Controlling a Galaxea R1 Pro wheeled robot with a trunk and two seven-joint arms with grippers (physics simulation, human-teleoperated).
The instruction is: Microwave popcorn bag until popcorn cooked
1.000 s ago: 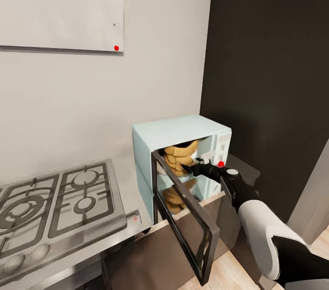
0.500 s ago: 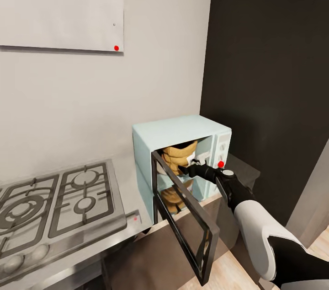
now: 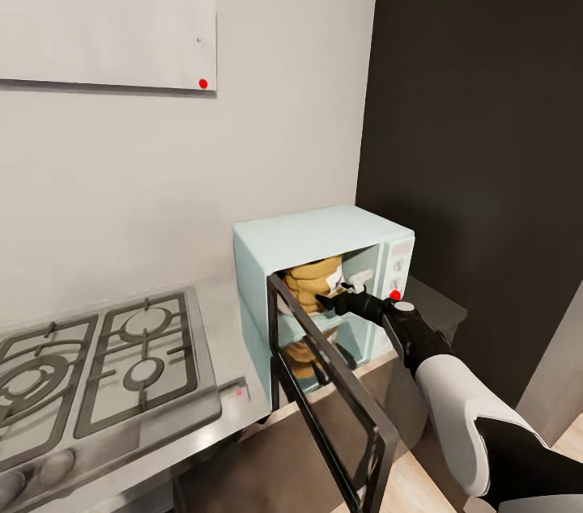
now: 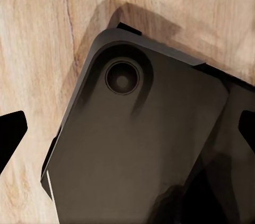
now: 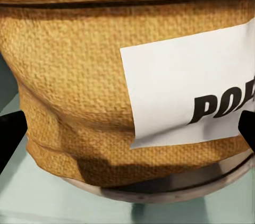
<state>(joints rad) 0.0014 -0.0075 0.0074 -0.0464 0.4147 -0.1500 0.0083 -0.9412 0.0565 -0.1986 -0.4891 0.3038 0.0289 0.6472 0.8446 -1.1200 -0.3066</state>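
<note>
From my head camera, the popcorn bag (image 3: 314,280) stands inside the microwave (image 3: 324,242) on the worktop (image 3: 223,335), whose door (image 3: 328,400) swings wide open toward me; my right claw (image 3: 332,302) sits at the cavity mouth. My right wrist camera shows the bag's label (image 5: 186,94) close, my fingertips (image 5: 10,136) parted on either side. My left claw's (image 4: 127,128) fingertips are spread over wooden floor (image 4: 32,38).

- The right arm (image 3: 453,383) is showing at the lower right of the head view — a glossy white shell over its forearm, giving way to black toward the frame's corner.
- A black wrist section is running up from the shell, carrying a small round white cap.
- The right gripper (image 3: 336,303) is showing as slim black fingers.
- In both wrist views, black fingertips are poking in at the left and right edges.
</note>
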